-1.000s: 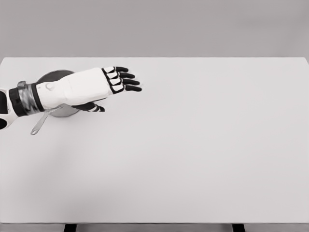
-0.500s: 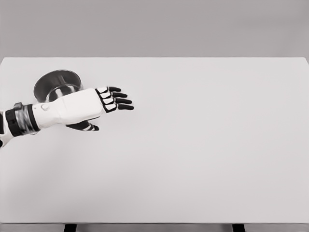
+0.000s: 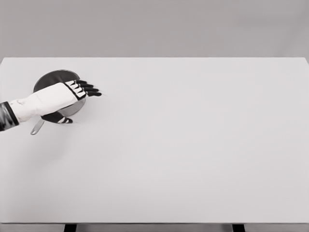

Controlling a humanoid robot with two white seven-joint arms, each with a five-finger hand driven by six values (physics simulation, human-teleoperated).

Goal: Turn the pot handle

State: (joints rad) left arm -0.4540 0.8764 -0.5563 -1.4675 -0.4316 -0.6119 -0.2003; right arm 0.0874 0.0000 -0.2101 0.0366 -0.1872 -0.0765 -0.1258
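From the head view, the left robot hand (image 3: 65, 96) lies over a metal pot (image 3: 52, 80) at the far left of the white surface (image 3: 193, 145), fingers stretched apart and gripping nothing, the pot's handle (image 3: 37, 127) poking out below the wrist.

I am looking down at a wide white table (image 3: 193, 145) filling most of my view. A plain grey wall (image 3: 154, 26) is running behind it, and two dark legs (image 3: 70, 227) are showing below its near edge.
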